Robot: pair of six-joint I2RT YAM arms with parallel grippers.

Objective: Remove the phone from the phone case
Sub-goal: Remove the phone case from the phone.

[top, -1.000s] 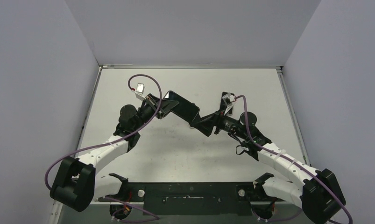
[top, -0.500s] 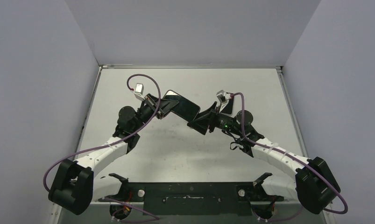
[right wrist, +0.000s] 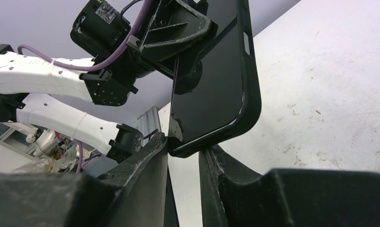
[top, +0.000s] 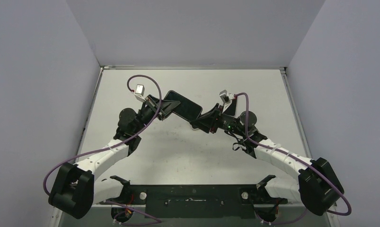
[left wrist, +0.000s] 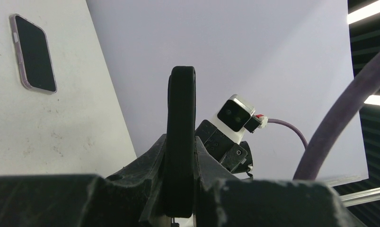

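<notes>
Blk phone case [top: 183, 105] aloft mid-table, L claw [top: 165, 109] clamped on its 9 o'clock end, R claw [top: 199, 122] nipping its 4 o'clock corner, phone [left wrist: 34, 52] flat on table [top: 178, 151], screen up, apart from both claws.

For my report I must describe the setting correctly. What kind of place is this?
Probably a robotics lab test booth: a white table closed in by plain walls, with two robot arms bolted at its near edge.
</notes>
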